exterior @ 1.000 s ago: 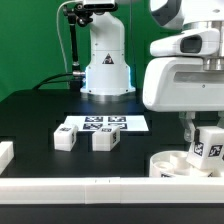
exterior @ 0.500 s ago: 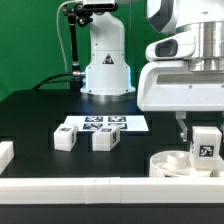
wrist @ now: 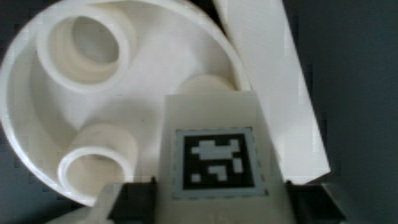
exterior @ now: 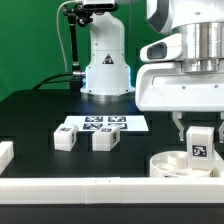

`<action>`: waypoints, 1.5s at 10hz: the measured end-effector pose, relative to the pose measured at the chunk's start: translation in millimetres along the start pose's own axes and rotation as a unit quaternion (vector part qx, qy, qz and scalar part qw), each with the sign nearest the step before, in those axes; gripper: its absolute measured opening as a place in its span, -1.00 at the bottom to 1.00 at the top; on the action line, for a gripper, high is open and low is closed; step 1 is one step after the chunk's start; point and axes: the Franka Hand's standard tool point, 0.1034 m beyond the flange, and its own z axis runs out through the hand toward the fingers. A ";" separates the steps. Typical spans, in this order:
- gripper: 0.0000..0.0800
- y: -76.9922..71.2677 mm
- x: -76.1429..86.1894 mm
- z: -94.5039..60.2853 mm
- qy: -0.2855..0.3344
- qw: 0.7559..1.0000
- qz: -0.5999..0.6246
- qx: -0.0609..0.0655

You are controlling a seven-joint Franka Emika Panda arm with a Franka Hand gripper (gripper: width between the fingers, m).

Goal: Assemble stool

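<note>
The round white seat disc lies at the exterior view's right, close behind the front border bar; it shows in the wrist view with round sockets on its upper face. My gripper is shut on a white tagged leg and holds it upright over the disc. In the wrist view the leg sits between my dark fingers, its tag facing the camera. Two more white legs lie on the black table in the middle.
The marker board lies flat behind the two loose legs. A long white border bar runs along the front edge, and another bar lies beside the disc. A white block sits at the left edge. The arm's base stands at the back.
My gripper has turned the held leg upright and shifted it slightly to the exterior view's left, over the seat disc. The loose legs have not moved.
</note>
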 end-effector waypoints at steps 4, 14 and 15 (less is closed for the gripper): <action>-0.15 -0.7 -3.8 0.3 -0.008 0.990 0.140 0.005; -0.15 -5.8 -11.5 1.0 -0.043 0.812 0.581 0.022; -0.15 -4.5 -11.1 1.8 -0.050 0.777 0.627 0.024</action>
